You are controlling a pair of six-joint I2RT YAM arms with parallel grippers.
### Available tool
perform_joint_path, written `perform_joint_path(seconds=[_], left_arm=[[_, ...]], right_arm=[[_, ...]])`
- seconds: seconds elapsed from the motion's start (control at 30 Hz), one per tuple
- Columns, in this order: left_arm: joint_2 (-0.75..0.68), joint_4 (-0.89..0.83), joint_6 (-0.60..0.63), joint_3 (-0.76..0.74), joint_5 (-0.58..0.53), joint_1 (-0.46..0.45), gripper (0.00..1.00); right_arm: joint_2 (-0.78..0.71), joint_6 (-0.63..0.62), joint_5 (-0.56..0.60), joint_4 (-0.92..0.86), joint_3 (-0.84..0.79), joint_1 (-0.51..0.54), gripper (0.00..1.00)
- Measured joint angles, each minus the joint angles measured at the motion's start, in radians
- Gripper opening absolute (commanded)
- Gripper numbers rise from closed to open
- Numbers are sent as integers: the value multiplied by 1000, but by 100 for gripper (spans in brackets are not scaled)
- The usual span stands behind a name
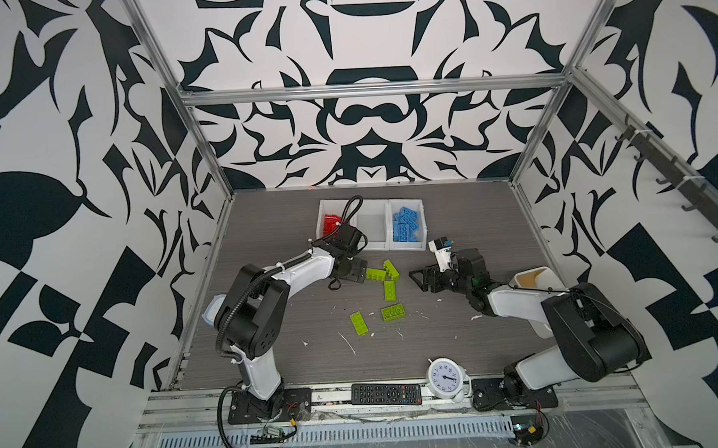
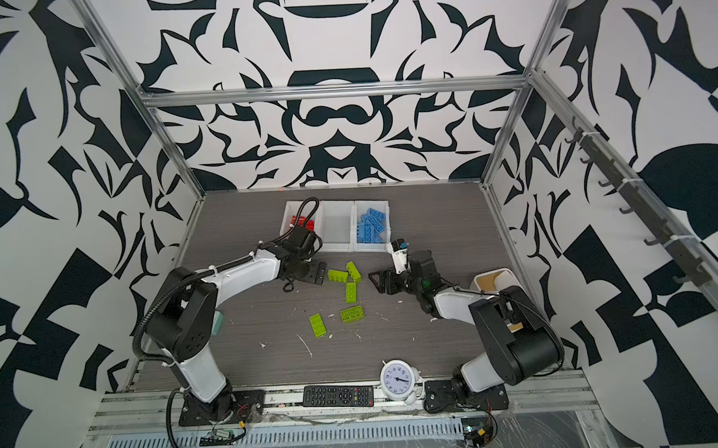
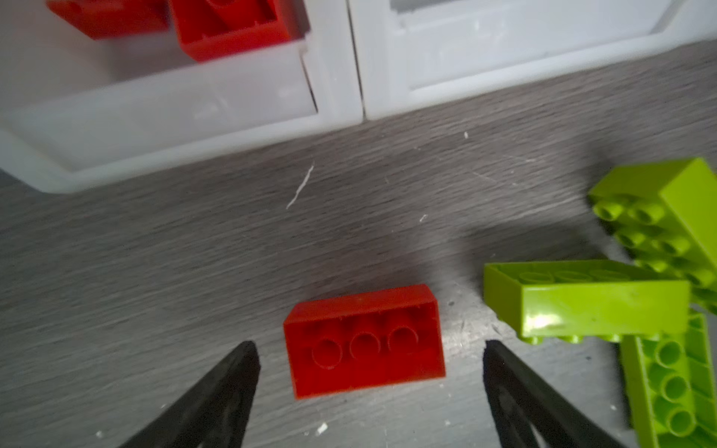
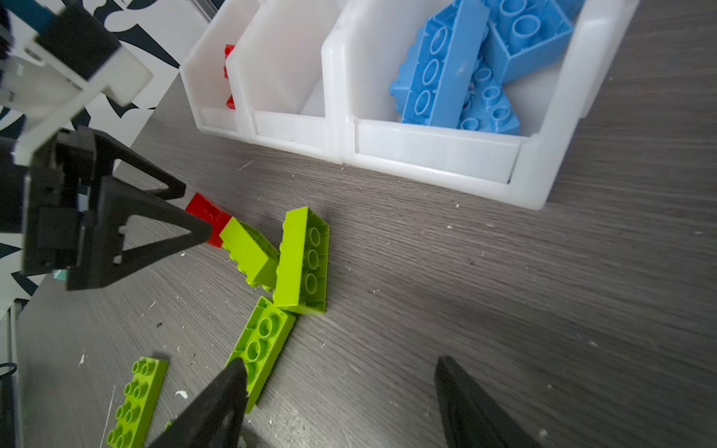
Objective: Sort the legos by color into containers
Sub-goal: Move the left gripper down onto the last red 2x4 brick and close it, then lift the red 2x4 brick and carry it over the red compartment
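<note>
A red lego (image 3: 364,341) lies studs-down on the table between the fingers of my left gripper (image 3: 370,345), which is open with a gap on each side of the brick. In both top views the left gripper (image 1: 357,273) hides this brick; the right wrist view shows it (image 4: 205,217) beside the left fingertips. Several lime green legos (image 1: 389,290) (image 2: 351,292) lie just right of it. Three joined white containers stand at the back: the left one (image 1: 320,218) holds red legos, the middle one (image 1: 377,245) is empty, the right one (image 1: 410,246) holds blue legos (image 1: 407,225). My right gripper (image 4: 341,362) (image 1: 416,278) is open over bare table.
A white tub with a tan inside (image 1: 534,277) stands at the right behind the right arm. A white clock (image 1: 444,377) and a black remote (image 1: 386,394) lie at the front edge. White scraps dot the grey table.
</note>
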Motion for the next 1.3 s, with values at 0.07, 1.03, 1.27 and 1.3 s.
perform_joint_path(seconds=[0.07, 1.03, 1.27, 1.3], left_arm=[[17, 0, 0, 0, -5, 0, 91], [39, 16, 8, 2, -31, 2, 66], [-77, -6, 39, 4, -44, 29, 63], [-89, -11, 47, 9, -47, 34, 63]], right_arm=[[0, 0, 0, 0, 0, 0, 78], [0, 0, 0, -6, 4, 6, 78], [0, 0, -1, -6, 4, 6, 78], [0, 0, -2, -6, 4, 6, 78]])
